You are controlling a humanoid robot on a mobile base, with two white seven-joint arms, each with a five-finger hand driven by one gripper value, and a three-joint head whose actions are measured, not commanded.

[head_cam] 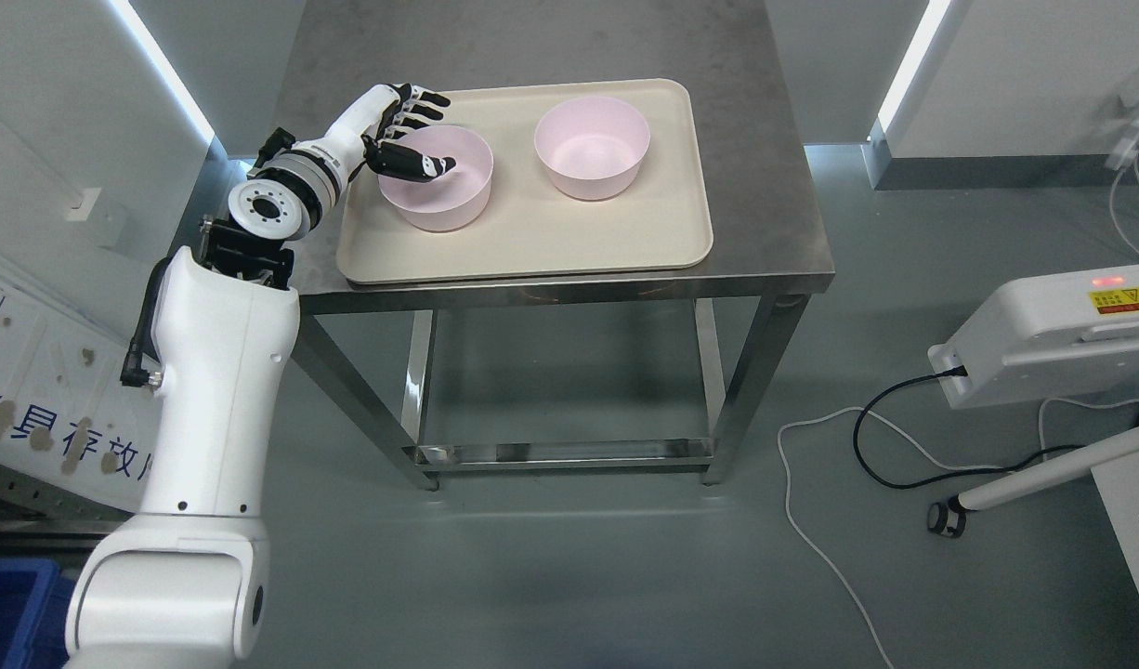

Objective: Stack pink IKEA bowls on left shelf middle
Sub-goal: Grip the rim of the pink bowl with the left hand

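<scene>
Two pink bowls stand on a beige tray (532, 243) on a steel table. The left bowl (449, 190) is near the tray's left side, the right bowl (593, 149) sits apart toward the back right. My left hand (439, 135) reaches in from the lower left and straddles the left bowl's back-left rim. Its black thumb (423, 165) lies inside the bowl, while the four fingers (419, 104) stretch out beyond the rim, apart from the wall. The bowl rests flat on the tray. The right arm does not show.
The steel table (774, 186) has an open frame with a low crossbar below. A white machine (1053, 339) with cables (867, 437) on the floor stands at the right. A blue bin corner (12, 604) shows at the lower left.
</scene>
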